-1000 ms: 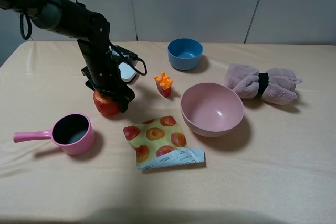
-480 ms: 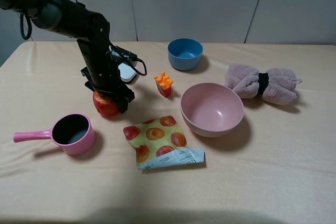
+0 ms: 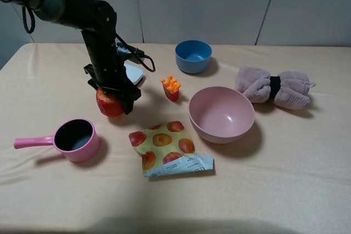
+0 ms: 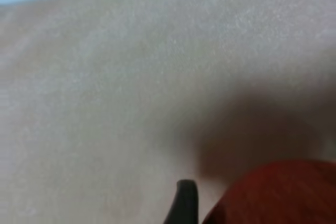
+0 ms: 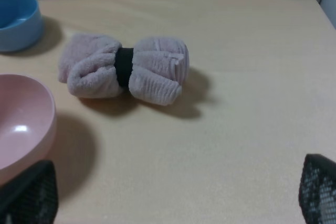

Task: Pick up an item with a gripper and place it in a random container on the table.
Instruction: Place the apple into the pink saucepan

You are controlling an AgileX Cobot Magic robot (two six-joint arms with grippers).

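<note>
Counted: one red apple (image 3: 108, 104), one pink saucepan (image 3: 77, 140), one larger pink bowl (image 3: 221, 114), one blue bowl (image 3: 193, 56), one fruit-printed snack packet (image 3: 167, 147), one orange toy fries carton (image 3: 171, 87), one rolled towel (image 3: 274, 88) and two claws, over a beige surface (image 3: 285, 184). The left claw (image 3: 114, 95) clamps the apple between its dark fingers, near the saucepan, beyond its rim and slightly to its right. Whether the apple touches the surface I cannot tell. The right claw (image 5: 173, 195) is spread wide and holds nothing, well apart from the saucepan.
</note>
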